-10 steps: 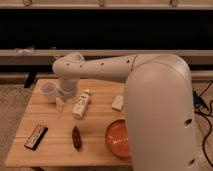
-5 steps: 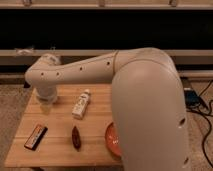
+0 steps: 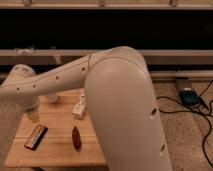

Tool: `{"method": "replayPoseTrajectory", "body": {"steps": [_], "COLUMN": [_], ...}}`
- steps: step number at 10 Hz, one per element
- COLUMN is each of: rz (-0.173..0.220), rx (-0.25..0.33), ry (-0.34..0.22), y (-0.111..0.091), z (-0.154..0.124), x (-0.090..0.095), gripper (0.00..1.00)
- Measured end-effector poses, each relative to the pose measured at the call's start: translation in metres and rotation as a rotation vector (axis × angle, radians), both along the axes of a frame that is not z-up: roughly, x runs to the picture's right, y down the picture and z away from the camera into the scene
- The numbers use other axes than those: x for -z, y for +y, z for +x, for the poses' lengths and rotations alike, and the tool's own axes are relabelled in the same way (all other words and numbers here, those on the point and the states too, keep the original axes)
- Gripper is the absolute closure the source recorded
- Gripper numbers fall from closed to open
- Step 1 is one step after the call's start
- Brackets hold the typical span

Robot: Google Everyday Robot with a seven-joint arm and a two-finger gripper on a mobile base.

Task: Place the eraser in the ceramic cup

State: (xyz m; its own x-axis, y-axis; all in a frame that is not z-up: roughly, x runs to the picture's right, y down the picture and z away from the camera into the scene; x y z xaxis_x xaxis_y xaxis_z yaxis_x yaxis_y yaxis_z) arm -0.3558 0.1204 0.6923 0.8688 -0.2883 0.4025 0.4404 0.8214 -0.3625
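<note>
While the eraser (image 3: 36,136) lies flat at the front-left of the wooden table (image 3: 57,155), untouched, my gripper (image 3: 32,116) hangs just above and behind it, jaws wide, holding nothing.
Item: ceramic cup (image 3: 52,98), mostly hidden beneath my forearm, further back on the table.
Item: white bottle (image 3: 79,106), mid-table.
Item: reddish spindle (image 3: 76,137), right of the eraser, apart from it.
Step in hand, by my judgement: move level toward the eraser. Grasping it is best done by straddling its narrow width, fingers squared to both long edges, then closing evenly.
</note>
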Motion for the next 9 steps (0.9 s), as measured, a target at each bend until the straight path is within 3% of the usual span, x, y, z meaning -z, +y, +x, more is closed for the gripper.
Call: {"method": "replayPoseTrajectory", "body": {"steps": [2,4,6,9], "rz": [0.077,0.106,0.100,0.076], "rx": [0.122,0.210,0.290,0.351], "ry": [-0.008,-0.017,-0.028,-0.015], "y": [0.028,0.055,0.077,0.086], "z": [-0.012,-0.021,-0.034,-0.043], "x": [0.003,-0.002,-0.010,-0.036], "gripper": [0.35,0.35,0.35,0.35]}}
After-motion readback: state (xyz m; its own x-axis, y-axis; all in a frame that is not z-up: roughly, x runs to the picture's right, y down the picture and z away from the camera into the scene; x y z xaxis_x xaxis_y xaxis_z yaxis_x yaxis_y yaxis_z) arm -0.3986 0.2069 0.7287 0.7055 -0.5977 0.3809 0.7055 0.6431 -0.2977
